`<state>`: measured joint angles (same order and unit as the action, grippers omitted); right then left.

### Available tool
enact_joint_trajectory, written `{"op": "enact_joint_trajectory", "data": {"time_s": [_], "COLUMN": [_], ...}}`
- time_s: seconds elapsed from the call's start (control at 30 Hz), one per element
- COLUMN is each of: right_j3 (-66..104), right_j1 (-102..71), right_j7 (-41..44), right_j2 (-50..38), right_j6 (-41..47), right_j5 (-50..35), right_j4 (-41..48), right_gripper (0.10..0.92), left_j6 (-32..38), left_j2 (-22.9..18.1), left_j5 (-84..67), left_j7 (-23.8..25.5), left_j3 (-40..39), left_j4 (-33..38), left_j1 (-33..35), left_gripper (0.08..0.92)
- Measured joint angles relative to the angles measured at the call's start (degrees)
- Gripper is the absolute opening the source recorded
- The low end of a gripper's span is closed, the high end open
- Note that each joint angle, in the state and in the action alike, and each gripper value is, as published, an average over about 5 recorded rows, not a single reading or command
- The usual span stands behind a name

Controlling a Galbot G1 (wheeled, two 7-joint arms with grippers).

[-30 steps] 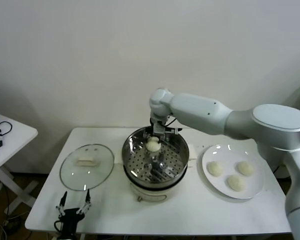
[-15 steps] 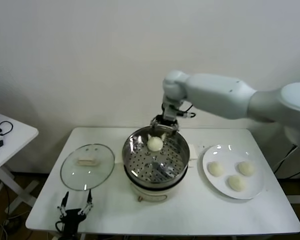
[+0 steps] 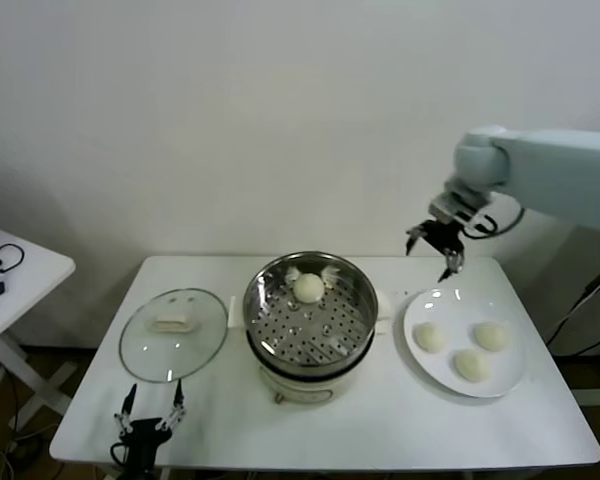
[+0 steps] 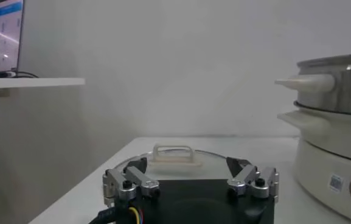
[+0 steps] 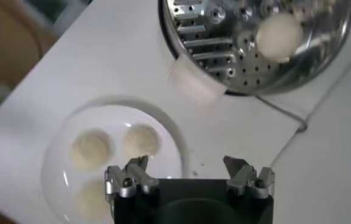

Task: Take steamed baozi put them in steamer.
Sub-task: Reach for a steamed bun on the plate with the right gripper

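The steamed baozi (image 3: pixel 308 288) that sits in the steamer (image 3: pixel 311 318) is a smooth, domed, cream-white bun, round enough that it has no clear long axis; it rests dome-up on the perforated tray, toward the far side of the pot, near the back wall. In the right wrist view the same bun (image 5: pixel 278 36) lies on the hole-patterned metal just inside the shiny rim. Three more buns lie on the white round plate (image 3: pixel 511 373), on the desk (image 3: pixel 380 420) just to the right of the steamer: one at the plate's left (image 3: pixel 430 337), one at its far right (image 3: pixel 490 336) and one nearest the front edge (image 3: pixel 471 365), all apart from one another and all dome-up.

The right hand (image 3: pixel 435 243) hangs in the air above the far edge of the plate, well clear of the steamer, its white arm reaching in from the right and its dark fingers pointing down with the jaws spread wide and nothing between them. The left hand (image 3: pixel 149 418) is parked low at the desk's front edge, just in front of the flat glass lid (image 3: pixel 174 333), its fingers standing apart and empty.

The steamer is polished stainless steel on a cream-white base with side handles; the lid is clear and round with a pale rectangular knob (image 3: pixel 173 323)
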<state>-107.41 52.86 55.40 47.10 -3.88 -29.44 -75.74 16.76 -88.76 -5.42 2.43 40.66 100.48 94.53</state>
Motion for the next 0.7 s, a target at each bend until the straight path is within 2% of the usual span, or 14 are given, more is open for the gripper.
{"op": "enact_joint_trajectory", "data": {"time_s": [0.3,0.7], "right_j3": [5.67,13.61], "right_j1": [-11.60,-24.55], "right_j7": [-7.70,-10.89], "right_j2": [-4.63,-3.19], "right_j6": [13.76,19.94], "right_j5": [-1.61,0.71], "right_j4": [-0.70,4.52], "right_gripper": [0.823,0.823], "left_j6": [0.24,0.63], "left_j2": [0.05,0.39], "left_j5": [-0.11,-0.14], "left_j7": [0.00,-0.01], "left_j3": [0.82,1.16], "left_j4": [-0.82,-2.09], "left_j1": [0.02,-0.11], "left_gripper": [0.823,0.823]}}
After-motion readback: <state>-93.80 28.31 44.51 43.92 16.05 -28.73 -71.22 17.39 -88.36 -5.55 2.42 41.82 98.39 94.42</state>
